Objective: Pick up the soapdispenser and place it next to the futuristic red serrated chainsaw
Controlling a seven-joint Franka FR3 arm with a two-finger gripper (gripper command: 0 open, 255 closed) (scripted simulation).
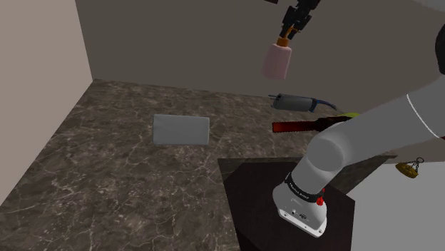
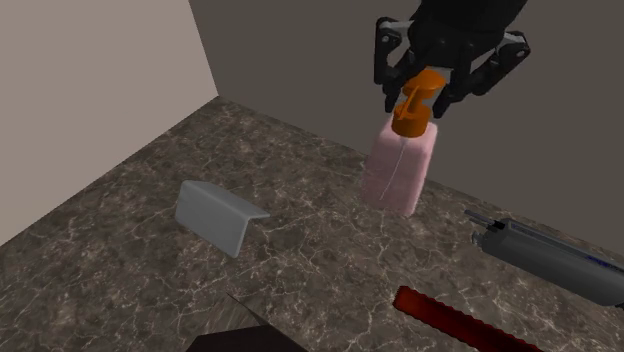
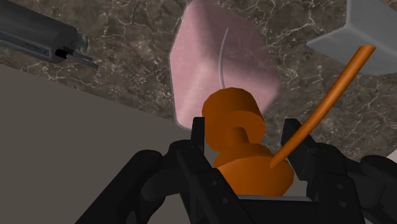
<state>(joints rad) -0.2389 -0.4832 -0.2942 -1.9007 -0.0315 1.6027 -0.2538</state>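
Shoulder view, nearest first: the dark stand sat at lower right, with the white arm rising from it towards the upper right of the frame. The surface was dark, marble-looking, light veins. A grey block lay on it left of centre, well apart from everything else. Right of centre, just behind the arm's elbow, lay the red chainsaw; only its toothed bar was clear, the rest was hidden by the arm. Just beyond it sat a grey tube-shaped tool, type unclear. A small yellowish item showed at the right edge, too small to identify. Farthest up, top right of centre, the gripper was clamped on the orange pump of the soap dispenser. The pink body hung below the fingers, seen against the grey back wall, above the grey tool and chainsaw. Second exterior view: the red bar at bottom right, the grey tool at the right edge, the block left of centre, and the dispenser hanging slightly tilted under the gripper near the top. Wrist view: both fingers pressed the pump from either side at the gripper, a thin orange spout curved off past one finger, and the pink body pointed away towards the surface, between the grey tool and the block.
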